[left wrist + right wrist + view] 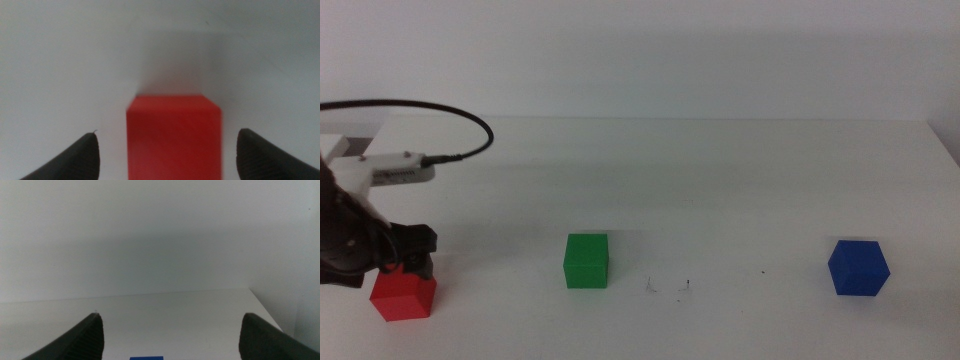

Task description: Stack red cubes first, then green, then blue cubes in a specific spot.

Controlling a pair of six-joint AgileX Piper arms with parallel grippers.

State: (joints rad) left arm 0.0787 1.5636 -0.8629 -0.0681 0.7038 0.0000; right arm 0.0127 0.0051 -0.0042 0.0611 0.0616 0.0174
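Left claw (167, 150) spread wide around small matte red cube (403, 296), near-left on white bench (740, 180); right claw (170, 330) released.

White tabletop (720, 180), pale wall (640, 50) behind, tiny dark speck (764, 271) on the surface

A red cube (173, 137) sits on a white tabletop (60, 60), centred between the two dark jaws of the left gripper (167, 152). The jaws stand wide apart, with a gap of bare table on each side of the cube.
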